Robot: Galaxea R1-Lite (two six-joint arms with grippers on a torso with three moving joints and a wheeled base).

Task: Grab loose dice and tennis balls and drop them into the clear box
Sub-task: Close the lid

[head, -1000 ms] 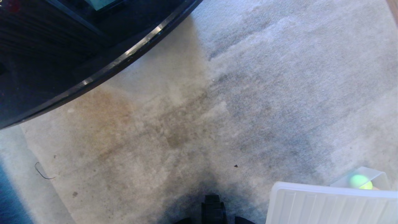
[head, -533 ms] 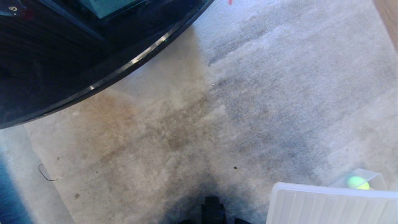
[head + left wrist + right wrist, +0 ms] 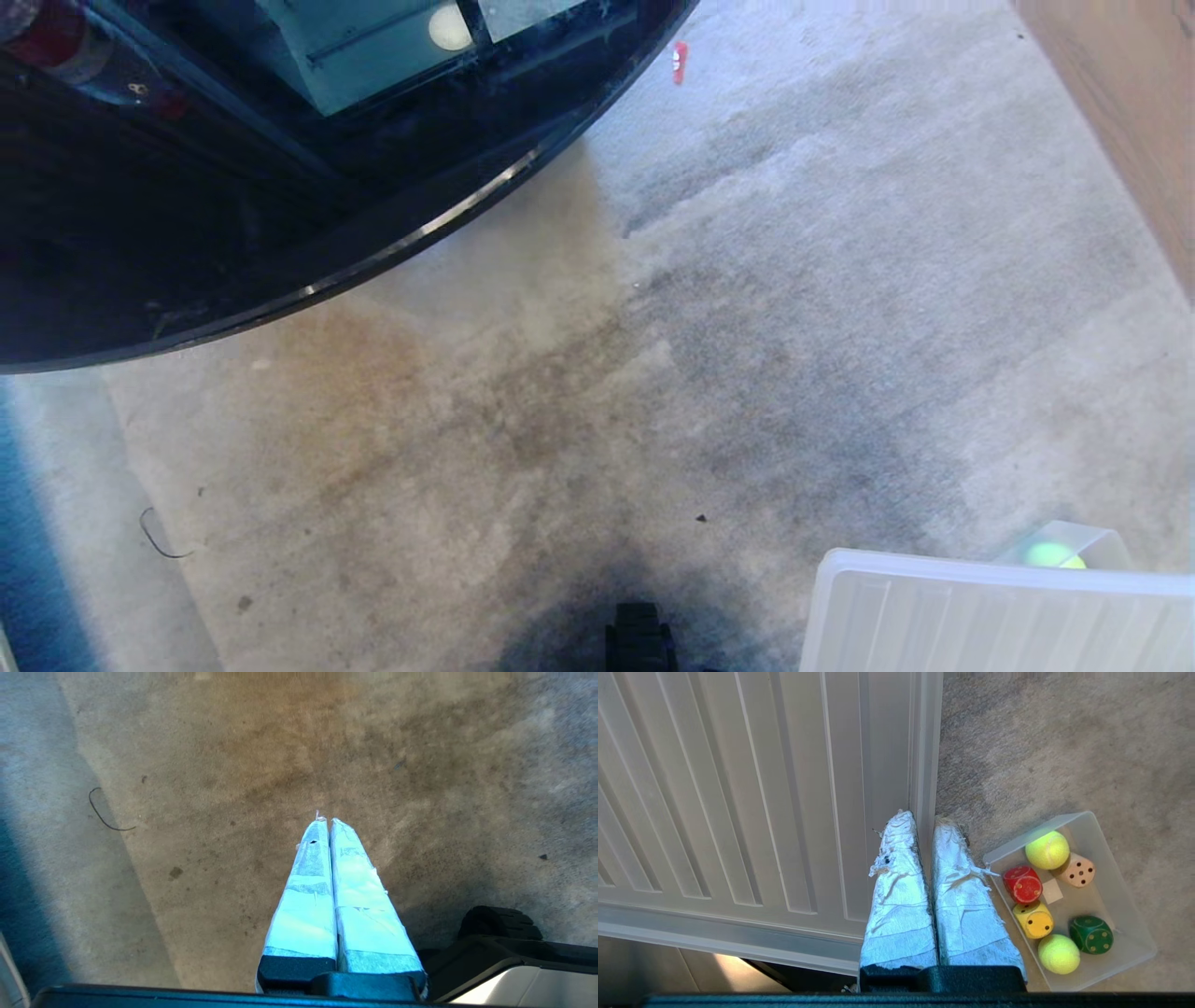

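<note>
Right pincer (image 3: pixel 927 819) closed (empty), clear box (image 3: pixel 1125 956) holding dice (image 3: pixel 1023 884), tennis balls (image 3: pixel 1047 850), head glimpses one ball.

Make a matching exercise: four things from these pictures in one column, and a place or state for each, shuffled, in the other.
Things
1. red die
2. ribbed tray
3. right gripper
4. black wire

Places or states
A. lying loose on the carpet
B. shut and empty, above the tray's edge
C. inside the clear box, next to a tennis ball
D. flat, beside the clear box

Pairs: 1-C, 2-D, 3-B, 4-A
</note>
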